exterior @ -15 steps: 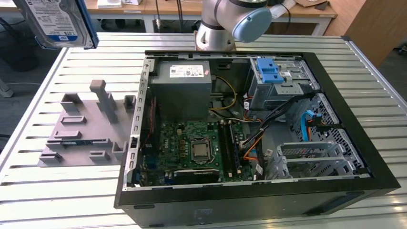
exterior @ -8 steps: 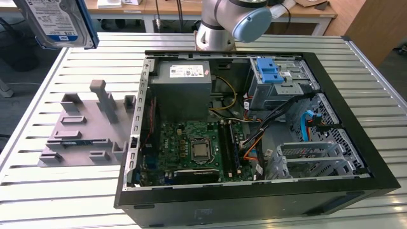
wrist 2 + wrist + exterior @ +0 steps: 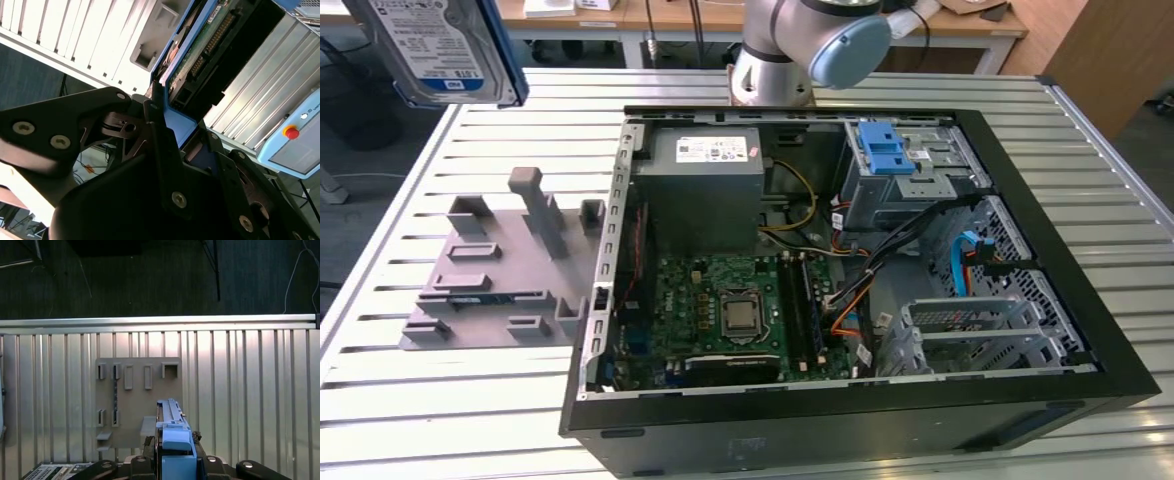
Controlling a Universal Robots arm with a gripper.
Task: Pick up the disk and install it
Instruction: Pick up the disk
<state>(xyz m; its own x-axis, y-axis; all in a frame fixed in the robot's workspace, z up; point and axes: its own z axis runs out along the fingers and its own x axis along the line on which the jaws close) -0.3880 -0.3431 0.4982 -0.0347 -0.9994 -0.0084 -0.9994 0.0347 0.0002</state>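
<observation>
The disk (image 3: 438, 50), silver with a white-and-blue label and a blue bracket, hangs high above the table at the exterior view's far left, close to the camera. In the second wrist view my gripper (image 3: 182, 127) is shut on the disk (image 3: 200, 55), with black fingers (image 3: 156, 120) clamping its blue bracket and its green circuit-board side showing. In the first wrist view the disk (image 3: 174, 432) stands edge-on between the gripper's (image 3: 175, 455) black fingers, above the grey fixture plate (image 3: 135, 405).
An open black computer case (image 3: 1067, 330) lies on the slatted metal table (image 3: 454, 420), holding a grey power supply (image 3: 707, 165), a motherboard (image 3: 734, 310) and a drive cage with a blue latch (image 3: 887, 150). The grey fixture plate (image 3: 494, 270) lies beside the case. The arm's base (image 3: 774, 70) stands behind it.
</observation>
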